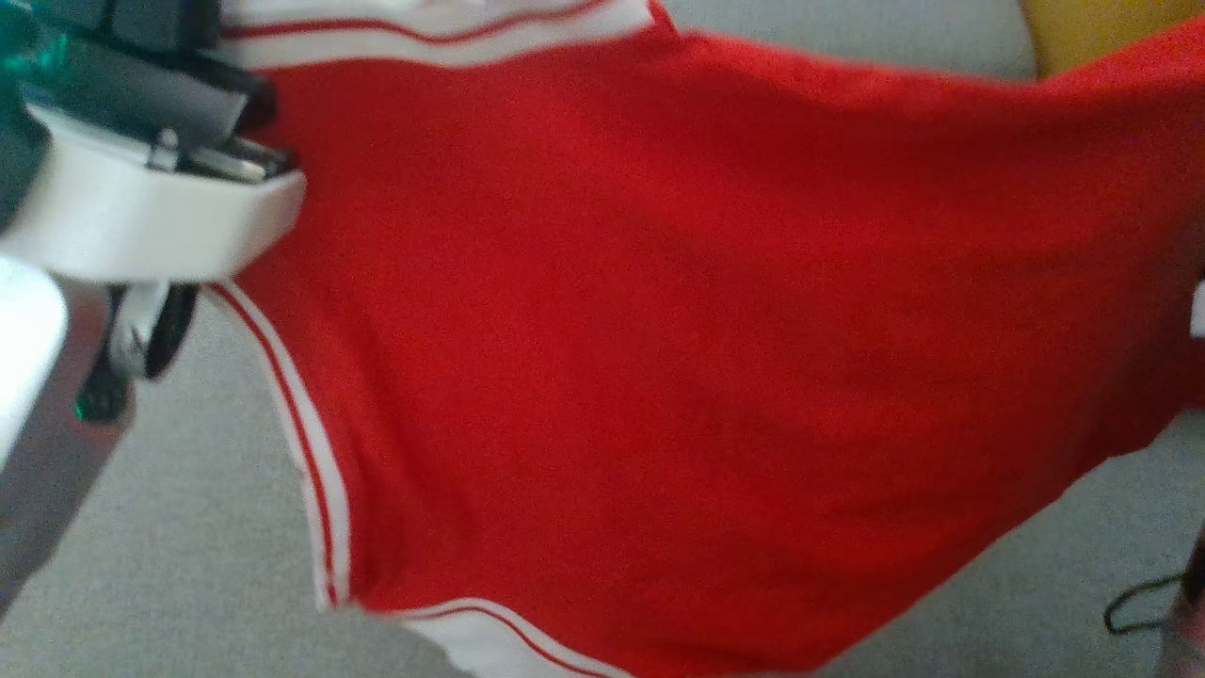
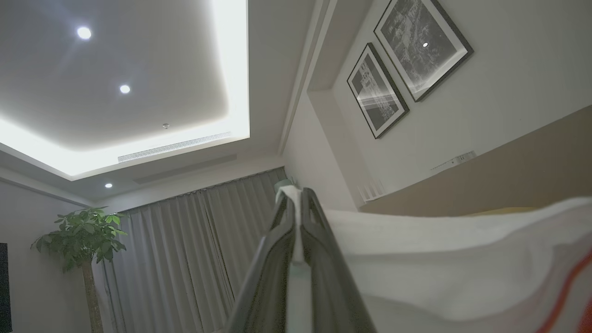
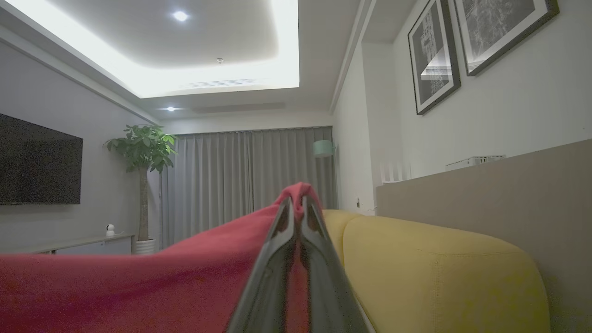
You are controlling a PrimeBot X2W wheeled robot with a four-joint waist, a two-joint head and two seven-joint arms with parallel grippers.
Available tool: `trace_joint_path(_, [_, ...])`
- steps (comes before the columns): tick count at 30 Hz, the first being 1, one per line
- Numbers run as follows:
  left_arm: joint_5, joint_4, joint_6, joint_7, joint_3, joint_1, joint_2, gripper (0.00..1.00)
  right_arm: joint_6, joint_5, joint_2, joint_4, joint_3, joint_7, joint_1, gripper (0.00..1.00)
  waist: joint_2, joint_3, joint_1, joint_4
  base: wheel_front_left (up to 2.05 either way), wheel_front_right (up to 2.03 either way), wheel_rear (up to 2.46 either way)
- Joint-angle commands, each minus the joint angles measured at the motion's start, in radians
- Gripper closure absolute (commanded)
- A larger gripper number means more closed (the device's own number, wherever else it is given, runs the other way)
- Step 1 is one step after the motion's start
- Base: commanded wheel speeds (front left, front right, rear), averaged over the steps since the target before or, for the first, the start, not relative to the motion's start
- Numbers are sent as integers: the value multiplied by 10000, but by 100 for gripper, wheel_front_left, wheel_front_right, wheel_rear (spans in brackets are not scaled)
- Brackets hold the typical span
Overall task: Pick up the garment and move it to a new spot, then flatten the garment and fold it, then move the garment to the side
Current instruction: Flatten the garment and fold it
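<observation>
Head view: the red garment [image 1: 659, 330] is spread wide across the frame, above a grey upholstered surface [image 1: 188, 527] that shows along its lower left and lower right edges. White trim [image 1: 325, 490] carrying a thin red stripe runs down the garment's left edge, and more of it shows along the top and bottom. The left arm's pale wrist housing [image 1: 141, 217] sits at the upper left, against the garment's top left corner; the fingers themselves cannot be made out there. A yellow cushion [image 1: 1092, 28] shows at the upper right corner and a black cord [image 1: 1134, 603] lies at the lower right. The picture is blurred. Left wrist view: the left gripper [image 2: 298, 203] points up toward the ceiling, fingers pressed together and pinching a fold of the white trim, which drapes away to the right. Curtains [image 2: 185, 249], a potted plant [image 2: 81, 236] and two framed pictures [image 2: 407, 69] stand behind. Right wrist view: the right gripper [image 3: 298, 208] has its fingers clamped on a peak of red cloth, the garment falling away to the left. A yellow sofa [image 3: 439, 268] lies just to the right and a wall television [image 3: 39, 162] is at far left.
</observation>
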Motion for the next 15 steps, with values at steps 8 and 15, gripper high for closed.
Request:
trace_joint_path(8, [339,2383,-992,-368,328,-2714,86,100,-7,-672,-200,2218,778,263,-3366,100,0,2391,0,-141,0,0,0])
trace_joint_path(15, [1452,5070,-1636,-1245,-95,-5764,-768,100,-7,-1892,-486,5668,986,-570,-7111,100,0,3471,0,-135,0,0,0])
